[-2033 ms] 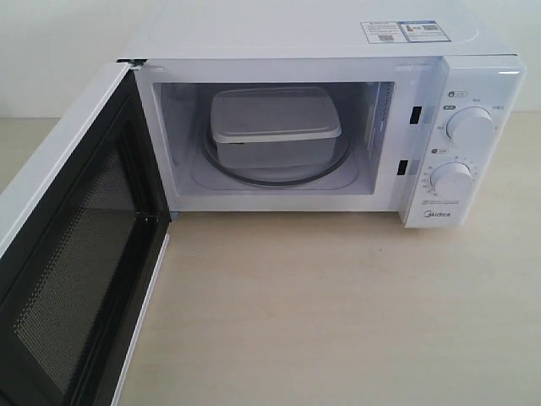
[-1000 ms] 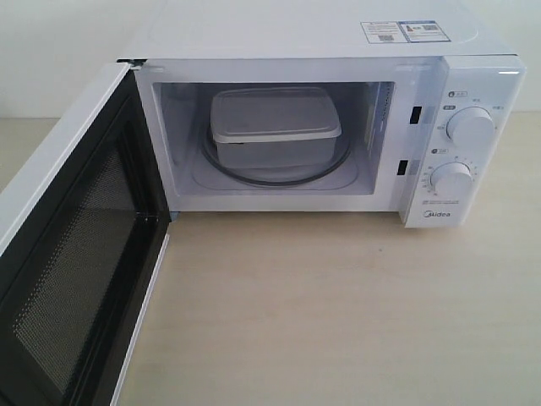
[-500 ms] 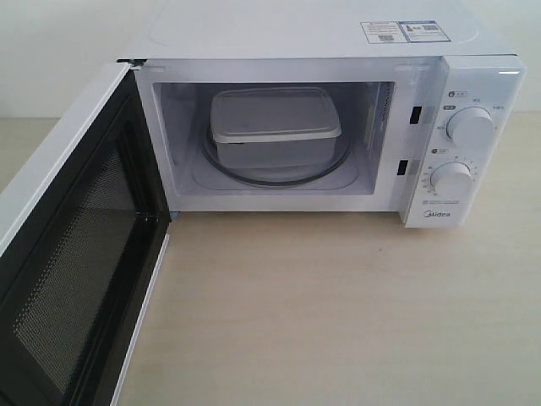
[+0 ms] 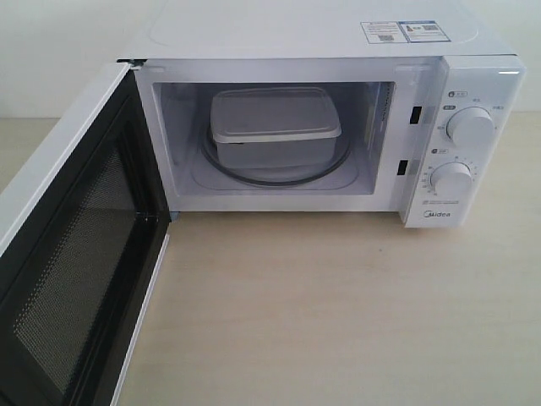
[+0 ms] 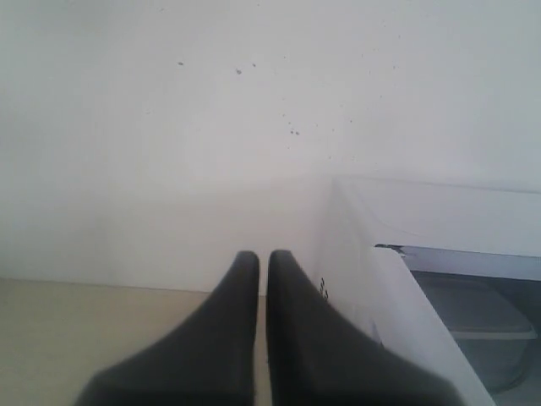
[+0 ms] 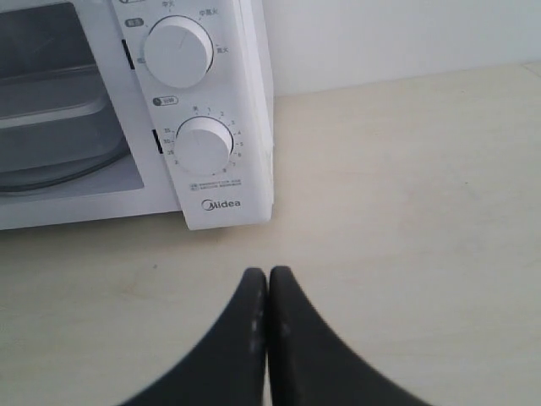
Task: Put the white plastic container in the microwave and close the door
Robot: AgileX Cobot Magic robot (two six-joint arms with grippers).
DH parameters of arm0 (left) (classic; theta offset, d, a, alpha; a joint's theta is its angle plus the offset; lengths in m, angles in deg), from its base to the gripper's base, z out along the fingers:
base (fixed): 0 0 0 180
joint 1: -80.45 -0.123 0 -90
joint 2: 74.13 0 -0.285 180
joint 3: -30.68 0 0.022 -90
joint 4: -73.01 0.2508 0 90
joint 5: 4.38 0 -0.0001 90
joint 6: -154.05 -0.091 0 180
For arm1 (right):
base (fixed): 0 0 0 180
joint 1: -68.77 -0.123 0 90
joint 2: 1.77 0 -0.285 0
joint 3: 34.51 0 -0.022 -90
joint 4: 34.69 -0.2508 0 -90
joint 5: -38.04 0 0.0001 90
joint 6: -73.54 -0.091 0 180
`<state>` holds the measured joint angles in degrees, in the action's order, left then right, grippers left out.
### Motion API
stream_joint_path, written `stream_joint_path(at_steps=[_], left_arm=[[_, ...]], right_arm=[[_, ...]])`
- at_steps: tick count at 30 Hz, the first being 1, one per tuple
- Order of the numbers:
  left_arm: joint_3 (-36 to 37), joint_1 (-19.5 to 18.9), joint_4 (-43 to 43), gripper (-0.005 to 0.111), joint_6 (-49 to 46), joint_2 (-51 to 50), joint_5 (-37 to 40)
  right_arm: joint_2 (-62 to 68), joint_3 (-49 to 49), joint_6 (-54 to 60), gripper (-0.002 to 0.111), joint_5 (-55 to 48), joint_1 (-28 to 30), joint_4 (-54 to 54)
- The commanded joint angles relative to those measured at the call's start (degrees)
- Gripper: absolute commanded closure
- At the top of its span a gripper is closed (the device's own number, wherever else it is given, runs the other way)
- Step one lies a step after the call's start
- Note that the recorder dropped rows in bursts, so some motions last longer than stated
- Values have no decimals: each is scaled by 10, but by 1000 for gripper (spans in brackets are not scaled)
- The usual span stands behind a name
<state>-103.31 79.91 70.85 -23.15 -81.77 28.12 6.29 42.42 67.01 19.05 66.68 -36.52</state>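
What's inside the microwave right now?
The white plastic container, lid on, sits on the glass turntable in the microwave. Its lid hides any contents. The door stands open.

We note that the exterior camera sits in front of the microwave (image 4: 321, 34), raised and tilted down, near enough that the open door (image 4: 76, 254) runs off the frame's lower left. The left wrist camera looks from the microwave's hinge side toward the wall (image 5: 169, 127), and shares the white plastic container (image 5: 473, 317) with the exterior view. The right wrist camera looks down over the table (image 6: 406, 211) at the control panel (image 6: 199, 110) from close by, a part the exterior view also covers.
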Motion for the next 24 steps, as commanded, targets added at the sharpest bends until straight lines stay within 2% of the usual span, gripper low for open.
stream_joint_path(at_steps=[1, 7, 10, 13, 16, 19, 21, 24], left_arm=[[-3, 5, -8, 102, 0, -1, 5], [-11, 5, -69, 102, 10, -20, 47], [-34, 5, -68, 102, 5, -87, 103], [-65, 5, -64, 102, -39, -178, 164], [-92, 5, -113, 102, -80, -263, 223], [-117, 5, -196, 102, -168, -341, 267], [-137, 5, -211, 102, -209, -392, 285], [-162, 5, -211, 102, -219, -457, 308]], right_arm=[[-3, 3, 4, 108, 6, 4, 1], [-3, 3, 4, 108, 6, 4, 1], [-3, 3, 4, 108, 6, 4, 1], [-3, 3, 4, 108, 6, 4, 1], [-3, 3, 4, 108, 6, 4, 1], [-3, 3, 4, 108, 6, 4, 1], [-3, 3, 4, 108, 6, 4, 1], [-3, 3, 4, 108, 6, 4, 1]])
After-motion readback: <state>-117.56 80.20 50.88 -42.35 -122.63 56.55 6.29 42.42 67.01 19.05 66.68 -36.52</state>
